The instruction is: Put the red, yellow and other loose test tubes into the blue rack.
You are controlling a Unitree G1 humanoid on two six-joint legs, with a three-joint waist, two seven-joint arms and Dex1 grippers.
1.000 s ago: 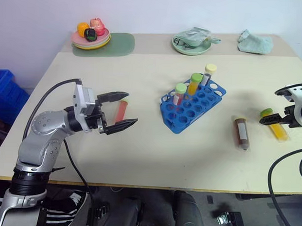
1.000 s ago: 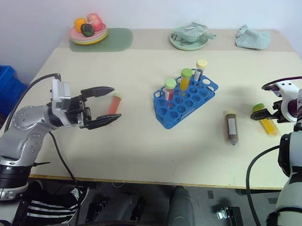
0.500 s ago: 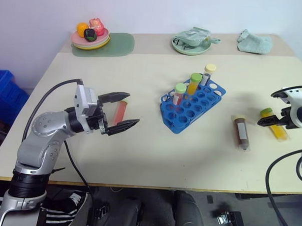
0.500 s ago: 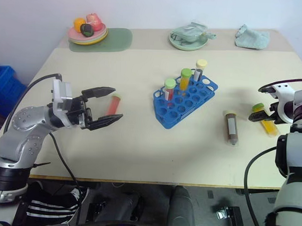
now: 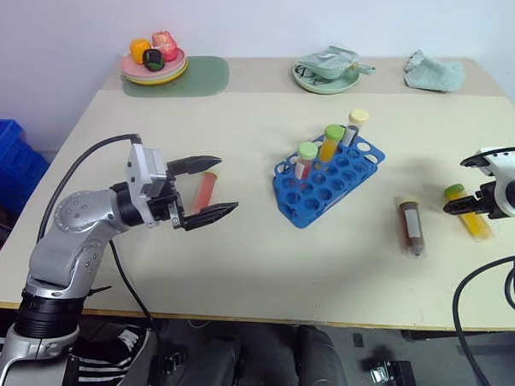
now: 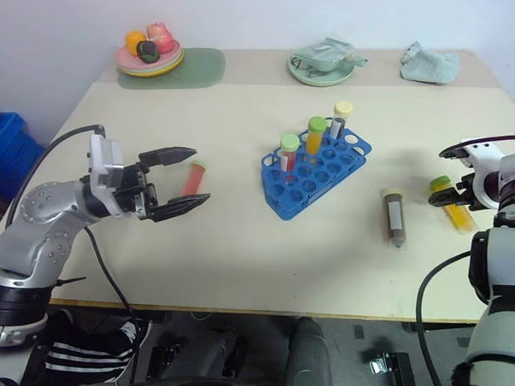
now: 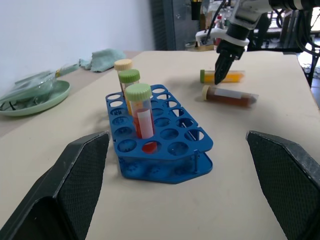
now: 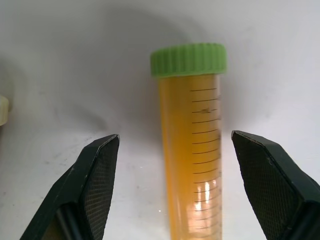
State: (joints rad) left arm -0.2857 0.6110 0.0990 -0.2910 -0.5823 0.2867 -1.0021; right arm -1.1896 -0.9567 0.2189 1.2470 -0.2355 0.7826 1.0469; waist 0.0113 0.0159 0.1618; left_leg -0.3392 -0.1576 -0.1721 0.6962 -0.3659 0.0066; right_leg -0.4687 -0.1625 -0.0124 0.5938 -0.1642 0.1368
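Landmark: blue rack [image 5: 328, 181], standing skewed on the cream table [image 5: 263, 270].

View differences: the right wrist view showed the graduation lines on the yellow tube [image 8: 194, 150] and both right fingers [image 8: 90, 185] spread either side of it, no contact. The head views gave just the right gripper [image 5: 469, 202] beside that tube's cap. The left wrist view showed the red liquid and white label of the racked tube [image 7: 141, 111]; it also caught the right gripper tip over the yellow tube from the far side.

Counts: three tubes in the rack, all upright: red-filled with pale green cap, orange-filled with green cap [image 5: 331, 142], grey-white with pale yellow cap [image 5: 355, 126]. Three loose tubes on the table, all lying flat.

Loose tubes:
- red tube [image 5: 206, 191], left of the rack, long axis running away from the robot, cap at the far end, lying between the fingers of the left gripper [image 5: 204, 191] in the head view.
- brown tube [image 5: 411, 226], right of the rack, pale yellow cap at the far end, axis roughly front-to-back.
- yellow tube, further right of the rack, green cap at the far end, axis slightly slanted.

Left gripper was fully spread, holding nothing. Right gripper was parted wide, straddling the yellow tube, not gripping.
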